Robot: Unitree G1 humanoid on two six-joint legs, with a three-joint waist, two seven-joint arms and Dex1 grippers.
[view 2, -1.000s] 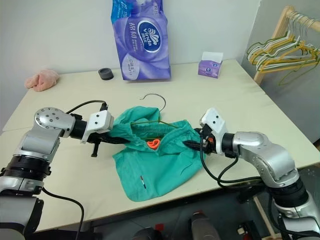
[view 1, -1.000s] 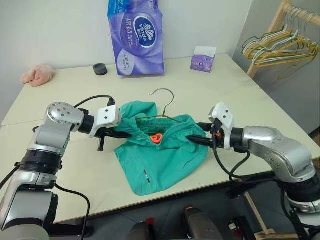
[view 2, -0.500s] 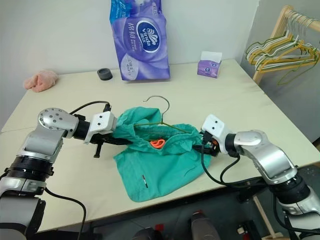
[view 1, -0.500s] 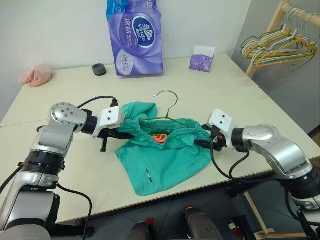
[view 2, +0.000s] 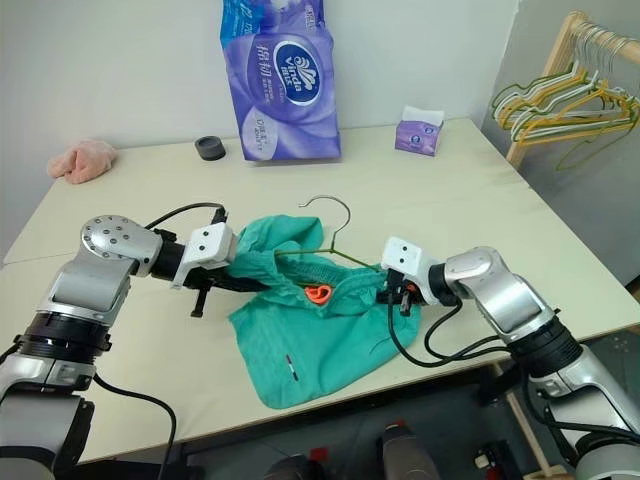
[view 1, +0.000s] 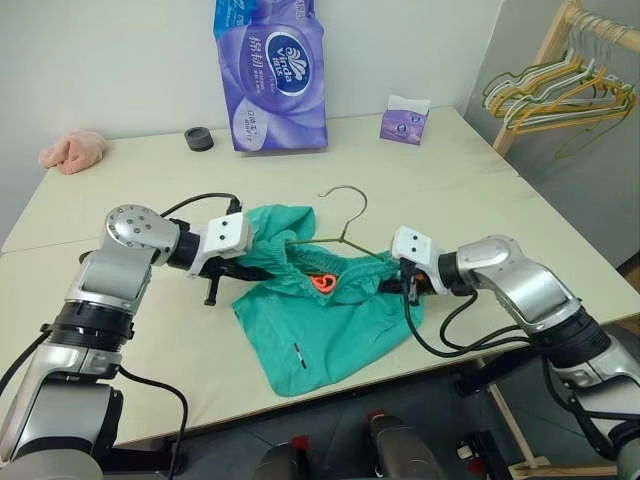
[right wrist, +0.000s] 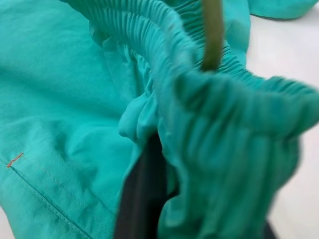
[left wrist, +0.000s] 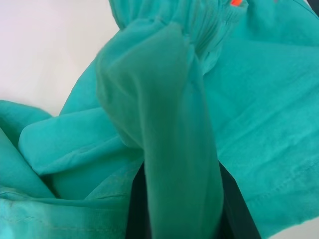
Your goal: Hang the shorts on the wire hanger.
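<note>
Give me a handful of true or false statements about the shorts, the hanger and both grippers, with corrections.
1. The left gripper is shut on the shorts. True.
2. The right gripper hangs open above the table. False: it is shut on the waistband.
3. The wire hanger has its hook clear of the cloth. True.
4. The shorts hang on the clothes rack. False: they lie on the table.
5. The pink cloth lies on the shorts. False: it lies at the table's far corner.
</note>
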